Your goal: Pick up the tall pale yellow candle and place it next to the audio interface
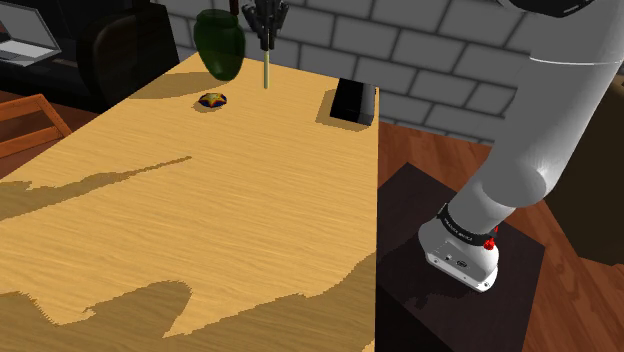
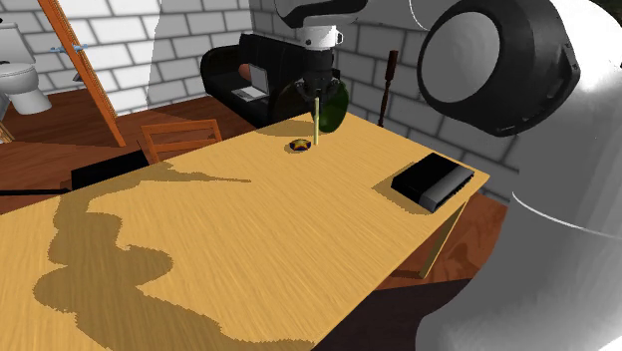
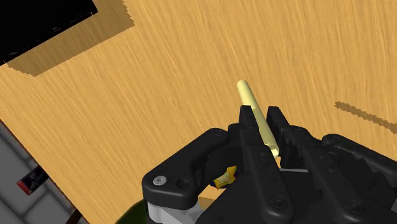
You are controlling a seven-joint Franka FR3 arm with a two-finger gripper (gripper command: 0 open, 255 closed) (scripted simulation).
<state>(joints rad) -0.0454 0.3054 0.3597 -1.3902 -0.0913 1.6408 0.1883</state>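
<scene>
Candle (image 3: 245, 95), pale yellow, sits clasped between the claw's (image 3: 260, 118) 2 fingers, jutting past their tips.

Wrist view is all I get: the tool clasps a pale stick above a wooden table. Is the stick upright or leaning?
Observer: Upright. In the shoulder view the candle hangs straight down from the tool.
Operator: And where is it meant to go?
Observer: Next to the audio interface, a flat black box. It lies at the far corner of the table, off to the shoulder view's right of the candle and apart from it.
</scene>
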